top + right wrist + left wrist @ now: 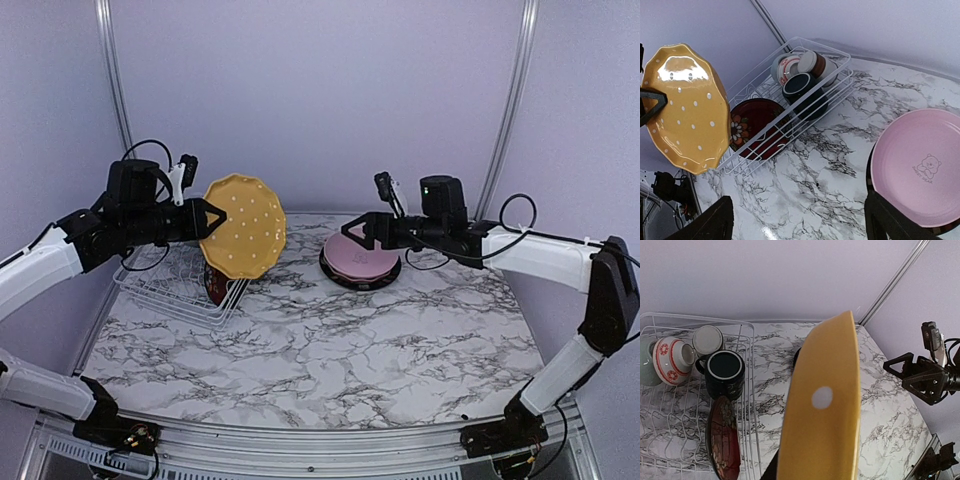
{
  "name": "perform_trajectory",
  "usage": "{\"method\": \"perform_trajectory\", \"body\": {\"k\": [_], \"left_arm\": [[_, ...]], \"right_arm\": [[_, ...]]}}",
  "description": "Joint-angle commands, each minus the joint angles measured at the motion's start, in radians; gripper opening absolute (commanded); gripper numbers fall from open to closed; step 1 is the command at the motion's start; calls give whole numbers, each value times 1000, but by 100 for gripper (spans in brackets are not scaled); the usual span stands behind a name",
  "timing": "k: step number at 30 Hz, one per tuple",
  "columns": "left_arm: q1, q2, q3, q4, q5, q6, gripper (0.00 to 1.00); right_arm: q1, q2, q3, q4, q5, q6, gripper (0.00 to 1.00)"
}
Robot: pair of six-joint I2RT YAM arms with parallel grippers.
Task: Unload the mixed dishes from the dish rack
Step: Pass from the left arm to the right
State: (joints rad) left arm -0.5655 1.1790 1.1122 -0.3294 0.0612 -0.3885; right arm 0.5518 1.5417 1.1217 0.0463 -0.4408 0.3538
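1. Nearest are the two arm bases [110, 430], bolted at the front edge of the marble-patterned table [330, 350].
2. Farther in, on the left side of the table, sits the white wire dish rack [165, 290].
3. A dark red plate [722, 440] with a flower pattern stands on edge inside the rack, at its right end.
4. Beyond it in the rack is the dark teal mug [725, 374], with a pale cup [708, 339] just behind it.
5. A red-patterned bowl [671, 359] lies beside the cup, and a pale green bowl [646, 362] is at the rack's far left corner.
6. The left gripper [212, 217] is clamped on the rim of the yellow plate [245, 227].
7. This scalloped plate with white dots hangs in the air, tilted almost upright, above the rack's right end and touching nothing else.
8. On the right side of the table, well apart from the rack, the pink plate [360, 258] lies flat on top of a black plate [362, 281]. A small bear is printed on it.
9. The right gripper [800, 225] hovers high above the pink plate's left edge, its fingers spread wide with nothing between them.
10. A plain lilac wall [320, 90] closes the scene at the back.
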Motion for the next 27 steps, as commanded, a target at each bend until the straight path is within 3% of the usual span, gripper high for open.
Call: {"method": "perform_trajectory", "body": {"k": [1, 17, 27], "left_arm": [[-30, 23, 3, 283, 43, -76, 5], [-126, 115, 9, 397, 38, -101, 5], [-152, 147, 11, 447, 48, -123, 4]], "right_arm": [[60, 36, 44, 70, -24, 63, 86], [103, 125, 72, 192, -80, 203, 75], [105, 151, 87, 203, -72, 222, 50]]}}
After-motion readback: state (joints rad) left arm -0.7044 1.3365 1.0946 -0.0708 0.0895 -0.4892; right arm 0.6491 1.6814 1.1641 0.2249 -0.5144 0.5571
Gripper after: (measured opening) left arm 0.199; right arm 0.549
